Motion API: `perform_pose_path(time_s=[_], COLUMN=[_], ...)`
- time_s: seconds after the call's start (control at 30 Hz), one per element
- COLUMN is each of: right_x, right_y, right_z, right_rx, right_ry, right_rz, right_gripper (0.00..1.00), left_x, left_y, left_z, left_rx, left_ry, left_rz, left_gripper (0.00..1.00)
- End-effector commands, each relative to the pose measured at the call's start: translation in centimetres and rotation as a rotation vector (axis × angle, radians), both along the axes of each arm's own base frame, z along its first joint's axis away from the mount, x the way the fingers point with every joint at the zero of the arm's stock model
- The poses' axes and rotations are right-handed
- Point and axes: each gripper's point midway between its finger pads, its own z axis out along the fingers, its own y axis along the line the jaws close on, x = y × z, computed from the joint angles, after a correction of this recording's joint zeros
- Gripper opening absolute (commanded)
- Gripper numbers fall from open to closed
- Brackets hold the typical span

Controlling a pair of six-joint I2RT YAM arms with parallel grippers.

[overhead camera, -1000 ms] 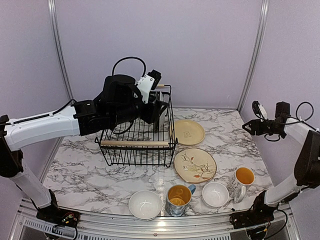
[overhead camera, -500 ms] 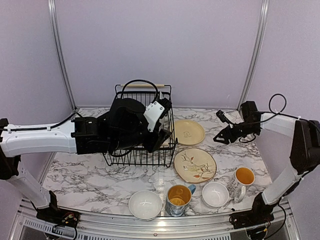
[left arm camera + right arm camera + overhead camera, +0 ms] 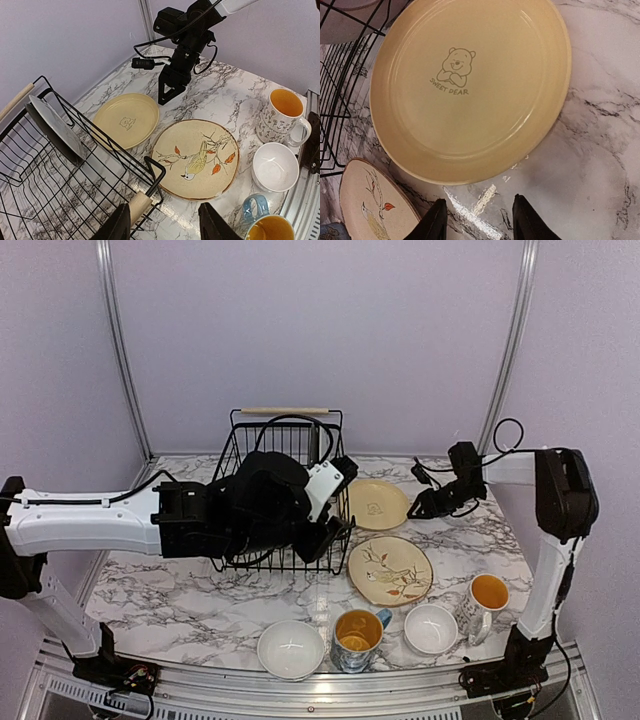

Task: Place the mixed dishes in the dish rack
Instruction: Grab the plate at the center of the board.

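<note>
Yellow plate (image 3: 378, 504) flat on the marble table (image 3: 180, 590) just right of the dish rack (image 3: 285, 412), right pincer (image 3: 480, 220) parted and empty beside its rim, left pincer (image 3: 165, 227) parted, empty, above the rack's corner

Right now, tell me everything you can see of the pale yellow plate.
The pale yellow plate is round, glossy, ceramic-looking, with a raised rim and a bear drawing over SWEET DEAR. It lies flat, face up on the marble table, beside the dish rack. The right gripper hovers open just off its rim, not touching.
</note>
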Motion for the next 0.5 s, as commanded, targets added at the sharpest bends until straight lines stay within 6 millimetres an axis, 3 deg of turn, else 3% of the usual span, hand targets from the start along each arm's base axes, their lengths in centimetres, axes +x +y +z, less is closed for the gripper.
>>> perform_pose_path(time_s=[0.0,0.47], right_x=[1.9,6.4], right_y=[0.3,2.0], right_z=[-0.8,-2.9], right_rx=[0.025,0.152], right_ry=[0.072,0.209], right_rz=[-0.095,-0.175], right_gripper=[0.42,0.38], left_x=[-0.3,-0.9], left_y=[-0.1,-0.7], left_z=[0.2,1.0], left_rx=[0.007,0.012], left_ry=[0.01,0.018], left_rz=[0.019,0.031], left_gripper=[0.49,0.49])
